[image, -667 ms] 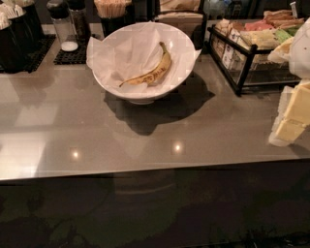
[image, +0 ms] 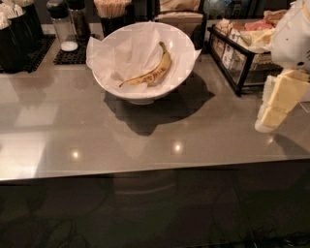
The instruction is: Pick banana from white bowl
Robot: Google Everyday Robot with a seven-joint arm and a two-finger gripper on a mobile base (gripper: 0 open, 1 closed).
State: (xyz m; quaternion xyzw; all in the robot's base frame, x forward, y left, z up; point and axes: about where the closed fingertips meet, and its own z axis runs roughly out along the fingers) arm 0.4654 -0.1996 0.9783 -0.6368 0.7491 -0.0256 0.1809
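The banana (image: 151, 72), slim, yellow and brown-speckled, lies inside the white bowl (image: 140, 93) on its crinkled white paper, stem end pointing to the upper right. The bowl stands on the grey counter (image: 145, 140), at the back centre. My gripper (image: 277, 104), pale yellow under a white wrist, hangs at the right edge of the view, above the counter. It is well to the right of the bowl and lower in the picture, and holds nothing that I can see.
A black wire basket (image: 237, 53) of packets stands right of the bowl, between it and the gripper. Behind the bowl are shakers (image: 63, 24) on a black mat, a cup of sticks (image: 112, 12) and black containers (image: 17, 34). The counter's front edge runs across the middle.
My gripper has shifted a little to the left and upward in the picture, toward the bowl. The banana and bowl have not moved.
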